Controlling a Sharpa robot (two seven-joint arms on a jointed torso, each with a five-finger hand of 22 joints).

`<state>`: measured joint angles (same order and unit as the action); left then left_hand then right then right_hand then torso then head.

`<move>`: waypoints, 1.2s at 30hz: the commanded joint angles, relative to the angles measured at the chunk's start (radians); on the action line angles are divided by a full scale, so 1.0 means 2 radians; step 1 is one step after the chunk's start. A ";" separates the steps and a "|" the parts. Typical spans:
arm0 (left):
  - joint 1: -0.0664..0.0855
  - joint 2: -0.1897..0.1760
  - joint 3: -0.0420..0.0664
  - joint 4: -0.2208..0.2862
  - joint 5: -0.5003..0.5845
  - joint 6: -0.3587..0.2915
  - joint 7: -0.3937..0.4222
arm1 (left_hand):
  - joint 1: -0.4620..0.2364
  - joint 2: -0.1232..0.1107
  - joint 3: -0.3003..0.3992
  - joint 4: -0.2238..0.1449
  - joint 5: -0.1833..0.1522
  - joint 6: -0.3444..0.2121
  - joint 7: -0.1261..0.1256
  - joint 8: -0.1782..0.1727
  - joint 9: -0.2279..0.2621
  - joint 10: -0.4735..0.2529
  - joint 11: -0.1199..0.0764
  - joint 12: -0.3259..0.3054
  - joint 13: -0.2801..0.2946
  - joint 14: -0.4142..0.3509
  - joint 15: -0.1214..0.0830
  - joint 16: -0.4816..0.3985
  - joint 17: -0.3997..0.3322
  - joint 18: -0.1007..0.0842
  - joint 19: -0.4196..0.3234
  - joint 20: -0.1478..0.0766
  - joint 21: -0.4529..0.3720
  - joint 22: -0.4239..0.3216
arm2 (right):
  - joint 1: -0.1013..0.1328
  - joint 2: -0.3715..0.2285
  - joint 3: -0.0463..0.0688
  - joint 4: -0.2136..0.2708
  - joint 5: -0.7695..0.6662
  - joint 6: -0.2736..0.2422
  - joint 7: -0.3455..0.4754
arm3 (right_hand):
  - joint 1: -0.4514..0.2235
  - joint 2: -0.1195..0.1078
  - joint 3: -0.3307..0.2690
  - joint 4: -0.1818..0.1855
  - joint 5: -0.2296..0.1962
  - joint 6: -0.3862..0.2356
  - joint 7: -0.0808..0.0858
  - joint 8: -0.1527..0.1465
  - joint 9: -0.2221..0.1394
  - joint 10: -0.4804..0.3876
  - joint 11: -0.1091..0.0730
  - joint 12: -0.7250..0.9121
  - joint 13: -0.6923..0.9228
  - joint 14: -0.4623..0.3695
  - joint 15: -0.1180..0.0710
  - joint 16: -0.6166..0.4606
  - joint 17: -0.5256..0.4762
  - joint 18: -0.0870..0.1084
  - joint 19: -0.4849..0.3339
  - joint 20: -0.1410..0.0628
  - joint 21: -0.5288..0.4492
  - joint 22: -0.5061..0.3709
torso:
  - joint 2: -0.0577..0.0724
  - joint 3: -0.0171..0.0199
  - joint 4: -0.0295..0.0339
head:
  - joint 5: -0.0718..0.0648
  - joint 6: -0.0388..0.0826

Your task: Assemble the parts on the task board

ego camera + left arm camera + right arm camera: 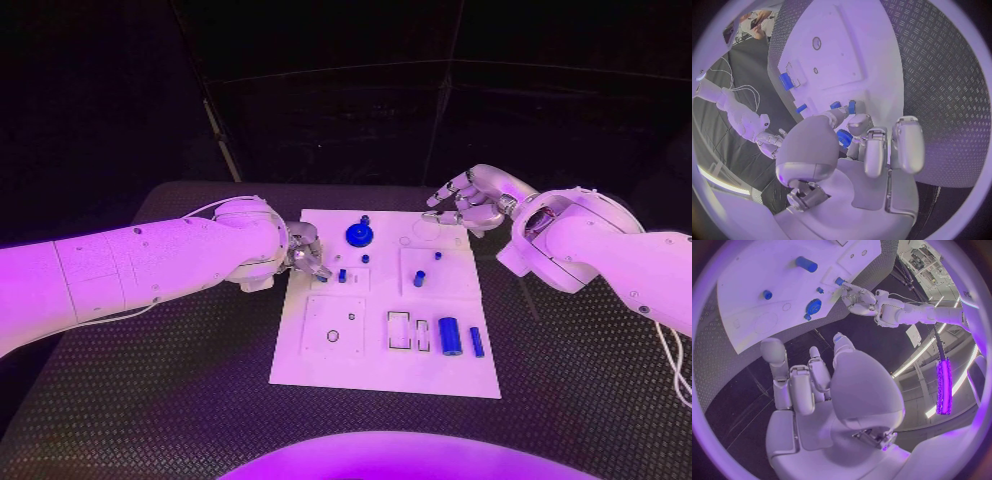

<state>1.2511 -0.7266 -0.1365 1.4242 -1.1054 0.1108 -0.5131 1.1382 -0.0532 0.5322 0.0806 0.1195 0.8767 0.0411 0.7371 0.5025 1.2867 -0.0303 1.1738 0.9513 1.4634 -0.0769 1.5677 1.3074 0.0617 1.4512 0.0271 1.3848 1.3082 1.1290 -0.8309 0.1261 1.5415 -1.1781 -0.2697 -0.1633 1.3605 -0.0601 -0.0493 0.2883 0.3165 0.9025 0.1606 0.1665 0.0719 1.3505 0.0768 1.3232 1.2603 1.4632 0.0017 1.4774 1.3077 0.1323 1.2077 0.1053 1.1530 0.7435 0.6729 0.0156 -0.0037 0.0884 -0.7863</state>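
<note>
Task board point(387, 372) w/ blue parts point(450, 335): no legible writing.

The left hand point(864, 145) hovers over the white board point(848, 55), fingertips close to small blue parts point(844, 106).

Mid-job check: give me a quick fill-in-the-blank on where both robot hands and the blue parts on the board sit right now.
1. The left robot hand is over the ____ edge of the task board.
2. The right robot hand holds ____ and its fingers are apart.
3. The round blue part lies near the board's ____ end.
4. The blue cylinder lies on its ____ beside a thinner blue bar.

Missing words: left; nothing; far; side
</note>
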 commanded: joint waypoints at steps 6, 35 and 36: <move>-0.002 0.007 -0.002 -0.005 -0.002 0.025 -0.003 | -0.009 -0.002 0.024 -0.032 -0.001 0.005 -0.002 0.006 0.002 0.005 -0.001 0.005 0.003 0.054 -0.005 0.002 0.132 -0.002 0.005 -0.001 0.003 0.004 | 0.001 0.000 0.000 0.002 0.001 0.001 0.005 | 0.000 0.006 -0.004 0.000 0.002 -0.004 -0.001 0.003 -0.001 -0.001 -0.002 -0.002 0.000 0.032 -0.003 -0.003 0.036 0.006 -0.001 -0.002 -0.003 -0.001 | 0.000 0.0001 -0.0003 | 0.000 0.000; -0.002 0.020 -0.002 -0.024 -0.002 0.030 -0.003 | -0.065 -0.005 -0.108 0.026 -0.002 0.014 -0.006 0.017 0.011 0.008 -0.005 0.012 0.008 0.054 -0.009 0.002 0.132 -0.003 0.008 -0.006 0.007 0.012 | 0.001 -0.002 0.000 0.006 0.001 -0.002 0.007 | 0.001 0.007 -0.006 -0.001 0.003 -0.003 -0.001 0.004 0.000 -0.001 -0.002 -0.003 -0.001 0.032 -0.004 -0.004 0.035 0.006 -0.001 -0.002 -0.004 -0.002 | 0.000 0.0001 -0.0001 | -0.001 -0.003; -0.002 0.020 -0.002 -0.025 -0.002 0.030 -0.004 | -0.065 -0.004 -0.112 0.028 -0.002 0.015 -0.006 0.017 0.011 0.008 -0.005 0.012 0.008 0.054 -0.009 0.002 0.132 -0.003 0.009 -0.006 0.007 0.013 | 0.001 -0.002 0.000 0.006 0.001 -0.002 0.007 | 0.001 0.007 -0.006 -0.001 0.003 -0.003 -0.001 0.004 0.000 -0.001 -0.002 -0.003 -0.001 0.032 -0.004 -0.004 0.035 0.006 -0.001 -0.002 -0.004 -0.002 | 0.000 0.0000 0.0000 | -0.001 -0.003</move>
<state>1.2486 -0.6885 -0.1389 1.3758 -1.1089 0.1488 -0.5183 1.0095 -0.0682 0.3112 0.1354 0.1200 0.9032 0.0219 0.7729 0.5219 1.2992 -0.0430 1.1951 0.9664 1.4672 -0.0877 1.5677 1.3074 0.0616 1.4604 0.0179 1.3930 1.3079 1.1290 -0.8338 0.1261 1.5500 -1.1782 -0.2702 -0.1589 1.3646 -0.0560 -0.0561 0.2868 0.3165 0.9025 0.1606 0.1704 0.0719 1.3505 0.0768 1.3232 1.2603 1.4632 0.0017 1.4724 1.3074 0.1323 1.2077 0.1053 1.1490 0.7410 0.6728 0.0157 -0.0043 0.0884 -0.7913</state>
